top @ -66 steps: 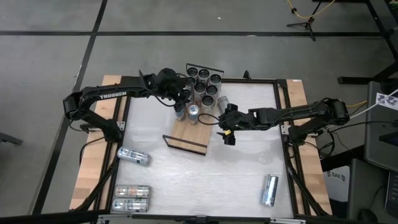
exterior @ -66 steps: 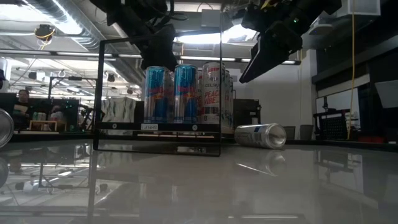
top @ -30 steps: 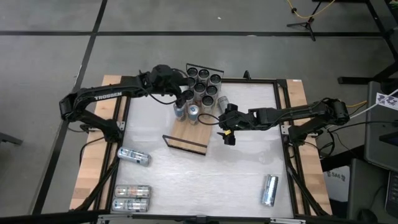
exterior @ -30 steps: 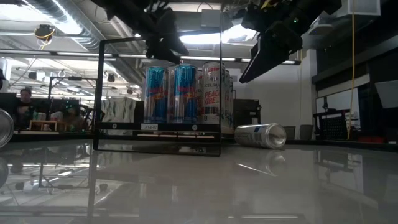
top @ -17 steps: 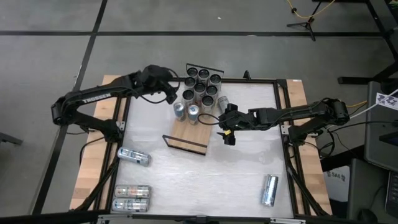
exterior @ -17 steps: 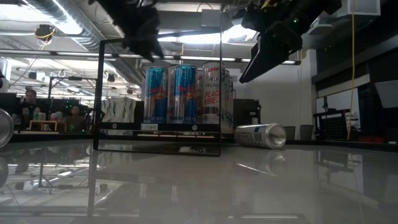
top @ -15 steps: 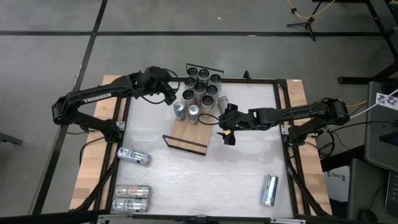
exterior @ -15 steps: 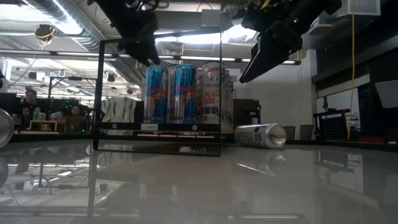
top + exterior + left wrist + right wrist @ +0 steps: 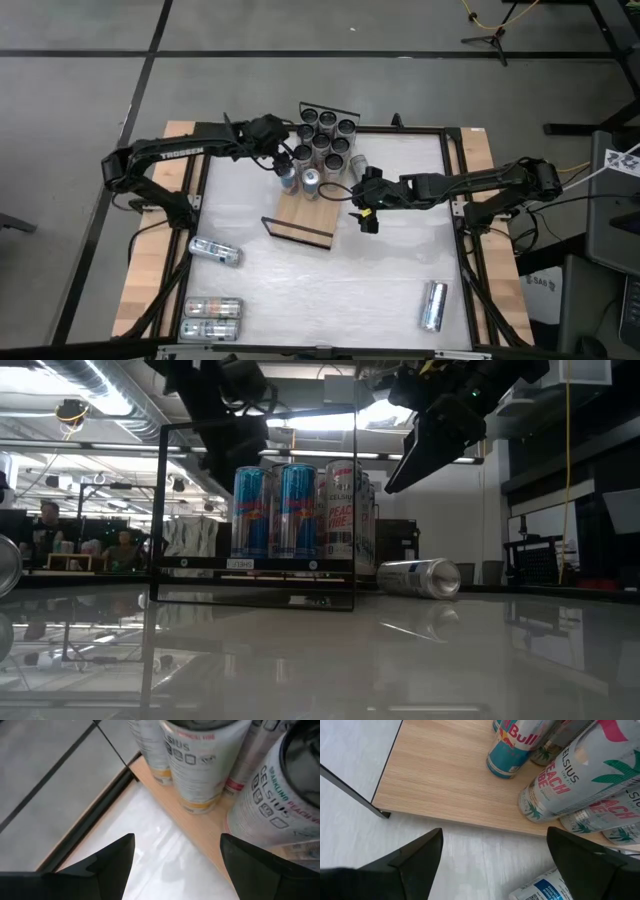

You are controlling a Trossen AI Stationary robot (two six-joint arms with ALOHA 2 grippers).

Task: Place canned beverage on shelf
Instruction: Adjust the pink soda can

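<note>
- The shelf (image 9: 300,212), a long light-wood board with a thin black wire rail at each short end, lies flat and angled on the white tabletop.
- Upright cans (image 9: 322,135) crowd its far end; the near end is bare wood.
- Loose cans lie on their sides: one (image 9: 357,165) just beside the shelf, others (image 9: 433,304) well apart.
</note>
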